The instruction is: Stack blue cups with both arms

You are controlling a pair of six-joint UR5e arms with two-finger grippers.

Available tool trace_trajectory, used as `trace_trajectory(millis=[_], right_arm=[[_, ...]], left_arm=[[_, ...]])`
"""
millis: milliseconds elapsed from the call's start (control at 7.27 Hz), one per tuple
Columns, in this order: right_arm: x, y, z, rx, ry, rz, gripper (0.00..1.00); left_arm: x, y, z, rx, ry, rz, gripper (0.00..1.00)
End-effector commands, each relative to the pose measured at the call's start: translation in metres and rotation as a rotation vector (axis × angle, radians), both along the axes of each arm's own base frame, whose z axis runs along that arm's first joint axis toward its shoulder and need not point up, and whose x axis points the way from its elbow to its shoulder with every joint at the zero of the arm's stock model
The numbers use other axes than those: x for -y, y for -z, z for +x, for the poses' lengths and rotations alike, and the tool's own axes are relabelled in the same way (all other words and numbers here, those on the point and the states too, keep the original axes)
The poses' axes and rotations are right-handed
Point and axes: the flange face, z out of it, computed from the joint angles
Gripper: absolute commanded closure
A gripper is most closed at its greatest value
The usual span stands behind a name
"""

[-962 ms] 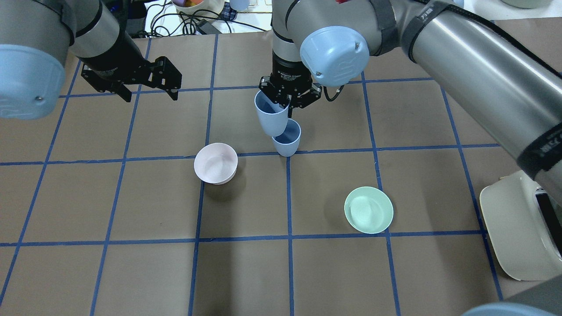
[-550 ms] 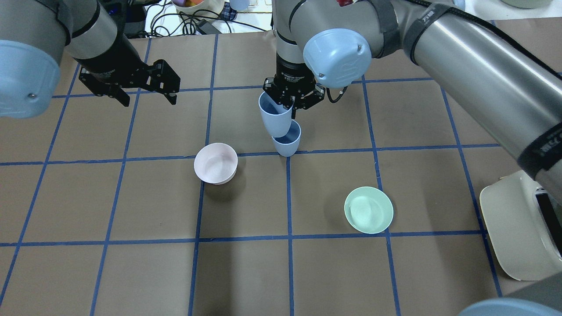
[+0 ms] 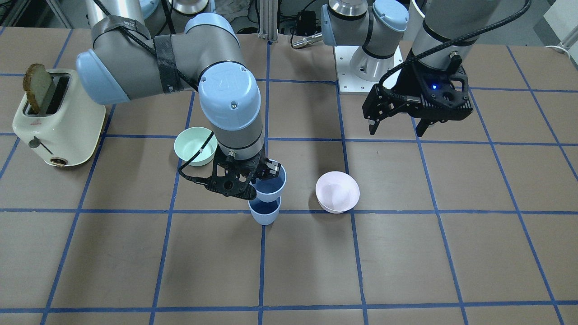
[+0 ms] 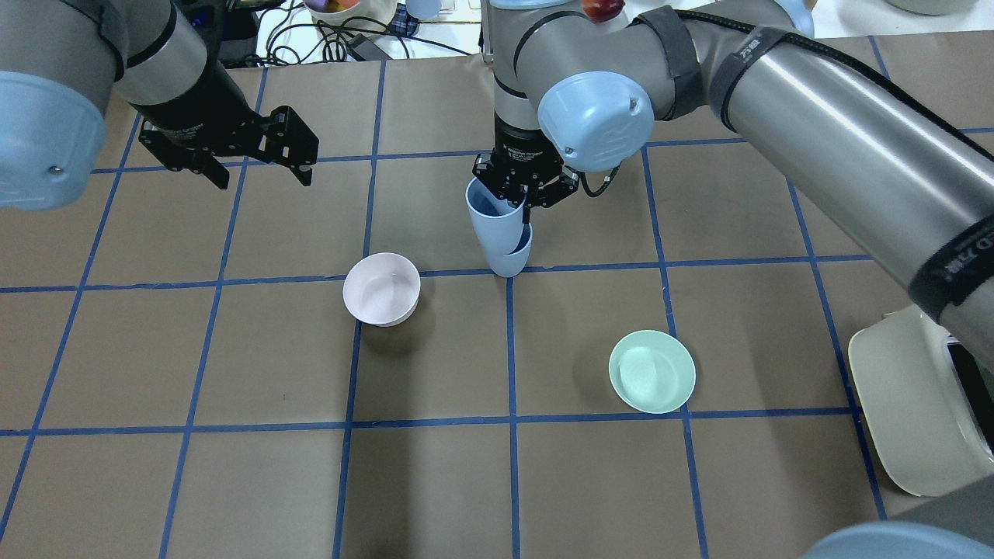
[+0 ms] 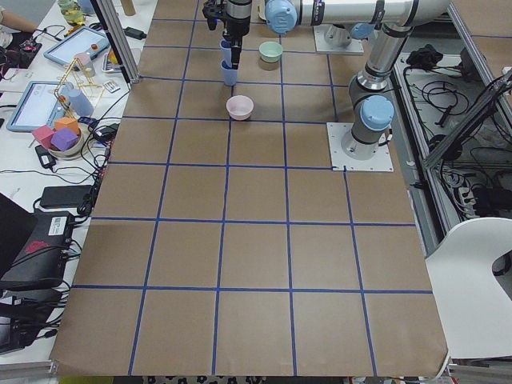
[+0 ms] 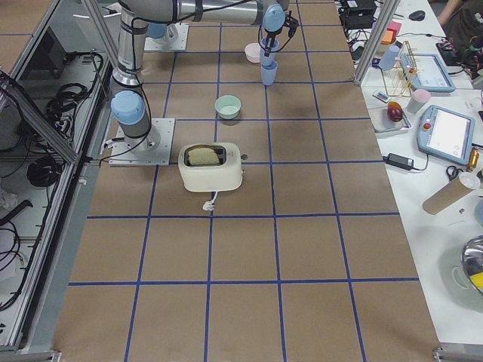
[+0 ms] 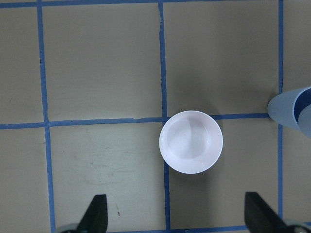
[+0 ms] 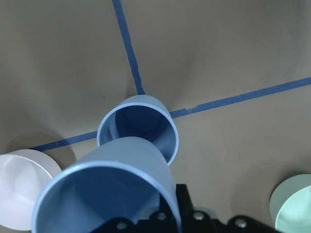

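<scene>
One blue cup (image 4: 512,262) stands upright on a blue tape crossing; it also shows in the front view (image 3: 264,212) and the right wrist view (image 8: 138,124). My right gripper (image 4: 519,203) is shut on the rim of the second blue cup (image 4: 489,225), which is tilted. Its base is at the mouth of the standing cup. I cannot tell whether they touch. The held cup also shows in the front view (image 3: 270,185) and the right wrist view (image 8: 107,194). My left gripper (image 4: 256,175) is open and empty, high over the table at the far left.
A pale pink bowl (image 4: 381,289) sits left of the cups, below my left gripper (image 7: 177,216). A mint-green bowl (image 4: 651,371) sits nearer on the right. A cream toaster (image 4: 908,404) with toast stands at the right edge.
My right gripper has carried the held cup a little to the right and down, closer to the standing cup's mouth. The left arm has barely moved.
</scene>
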Motion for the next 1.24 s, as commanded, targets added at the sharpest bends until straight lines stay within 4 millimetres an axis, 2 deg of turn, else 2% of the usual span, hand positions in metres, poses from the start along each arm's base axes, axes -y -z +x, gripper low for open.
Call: trace_trajectory(millis=[0,138,275,412,688,825,962,1100], right_arm=[[0.0,0.002,0.001,0.002,-0.001,0.003,0.93],[0.0,0.002,0.001,0.0,-0.003,0.002,0.67],[0.0,0.001,0.0,0.0,-0.004,-0.001,0.26],[0.001,-0.002,0.001,0.002,-0.005,-0.013,0.01],[0.013,-0.013,-0.008,-0.026,-0.033,-0.083,0.0],[0.029,-0.023,-0.048,-0.023,-0.052,-0.086,0.0],[0.042,-0.051,-0.108,-0.006,0.005,-0.121,0.0],[0.041,-0.073,-0.156,-0.023,0.074,-0.102,0.0]], left_arm=[[-0.001,-0.001,0.0,0.0,0.0,-0.001,0.0],[-0.001,0.0,0.0,0.002,0.0,0.0,0.0],[-0.002,0.0,0.0,0.002,0.0,0.0,0.0],[-0.002,0.0,0.0,0.002,0.0,0.0,0.0],[-0.002,0.0,0.0,0.002,0.0,0.0,0.0],[-0.002,0.001,0.0,0.002,0.0,0.002,0.0],[-0.002,0.001,0.0,0.002,0.0,0.002,0.0],[-0.002,0.001,0.0,0.002,0.0,0.002,0.0]])
